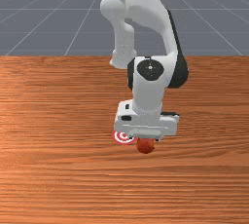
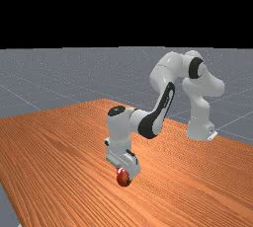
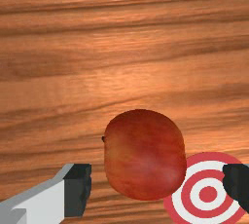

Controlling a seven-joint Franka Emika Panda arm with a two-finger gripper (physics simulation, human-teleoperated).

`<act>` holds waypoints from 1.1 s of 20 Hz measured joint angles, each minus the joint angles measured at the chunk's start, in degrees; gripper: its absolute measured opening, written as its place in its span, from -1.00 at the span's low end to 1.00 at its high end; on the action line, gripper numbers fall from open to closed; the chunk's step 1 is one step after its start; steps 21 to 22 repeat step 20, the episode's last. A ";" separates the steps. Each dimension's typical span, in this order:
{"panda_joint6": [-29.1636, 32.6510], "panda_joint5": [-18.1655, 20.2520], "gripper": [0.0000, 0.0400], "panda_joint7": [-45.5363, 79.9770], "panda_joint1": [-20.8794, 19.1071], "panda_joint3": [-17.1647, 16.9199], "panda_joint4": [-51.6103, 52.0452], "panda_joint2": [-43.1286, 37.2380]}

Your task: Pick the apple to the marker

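Hanging low over the table [image 1: 58, 169], the gripper [image 1: 143, 139] has its two fingers [image 3: 78, 189] spread wide, one on each side of the apple [image 3: 145, 155]. Wrist view: a visible gap separates the apple from each finger, so no grip on it. A small dark stem [image 3: 103, 139] points out from the apple's side that faces away from the marker [image 3: 208, 194]. Marker: flat disc, red and white rings, beside the apple and partly behind the other finger. The apple overlaps the marker's rim as seen from above; contact between them cannot be determined. Front view: apple just below the hand's edge, marker near it on the front view's left, partly hidden under the hand. Far view: the arm [image 2: 163, 78] bends down to the hand, apple at its lower end.
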 joint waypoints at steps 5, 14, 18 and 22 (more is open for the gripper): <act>0.34 -0.19 0.48 1.13 0.12 -0.22 4.68 5.75; 6.95 -0.58 0.48 0.14 0.98 -1.03 -12.45 -5.89; 9.99 -1.68 0.48 -0.22 0.42 -2.78 -15.60 -6.49; 10.23 -2.05 0.48 -0.12 -0.19 -3.70 -15.93 -6.27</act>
